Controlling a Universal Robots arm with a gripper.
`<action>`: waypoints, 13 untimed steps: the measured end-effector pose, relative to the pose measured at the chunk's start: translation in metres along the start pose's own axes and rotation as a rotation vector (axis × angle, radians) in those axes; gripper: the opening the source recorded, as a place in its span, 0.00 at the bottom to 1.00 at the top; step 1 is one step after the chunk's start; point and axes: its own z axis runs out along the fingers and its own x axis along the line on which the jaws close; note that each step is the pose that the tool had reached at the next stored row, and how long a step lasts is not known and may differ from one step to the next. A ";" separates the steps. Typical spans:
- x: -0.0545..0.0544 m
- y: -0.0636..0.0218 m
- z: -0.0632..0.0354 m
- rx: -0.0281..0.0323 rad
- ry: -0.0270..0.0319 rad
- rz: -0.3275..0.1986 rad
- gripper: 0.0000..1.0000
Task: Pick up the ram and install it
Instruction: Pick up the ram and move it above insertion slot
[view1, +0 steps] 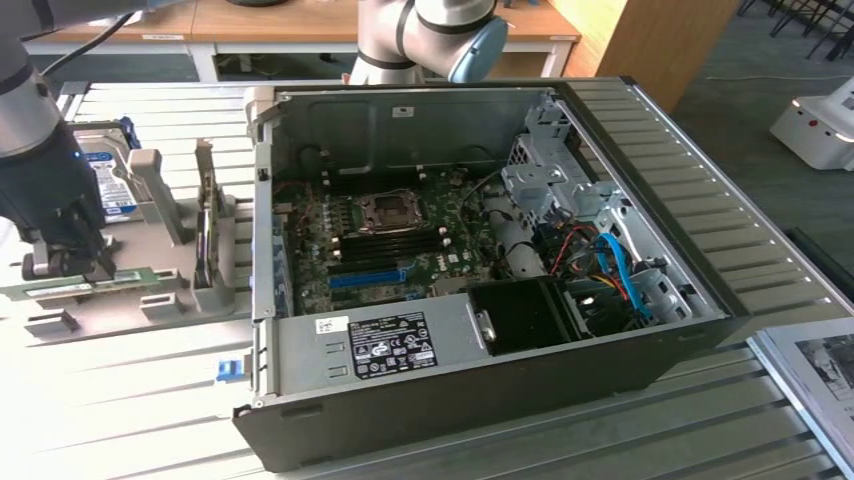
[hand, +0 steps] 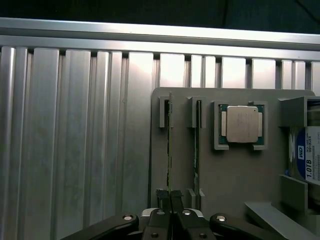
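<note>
Arm (view1: 30, 110) points straight down over the grey holder (hand: 235, 170), end effector (hand: 170, 200) clenched on the ram (hand: 170, 145)

exterior view: hard light blows out the slatted worktop (view1: 107, 400) near white at the exterior view's left. open computer case (view1: 534, 390) dim and shadowed inside. wrist view dimmer, grey, glare streaks on slats, fingers (hand: 163, 200) dark.

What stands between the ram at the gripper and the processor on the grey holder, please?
In the wrist view, a second stick stands on edge in its own slot between the ram and the processor.
</note>
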 end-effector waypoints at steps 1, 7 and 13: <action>0.000 0.0001 -0.0013 -0.0001 0.0001 0.000 0.11; 0.000 0.0004 -0.0103 -0.0001 0.0001 0.000 0.11; 0.000 0.0007 -0.0184 0.0000 0.0000 0.000 0.11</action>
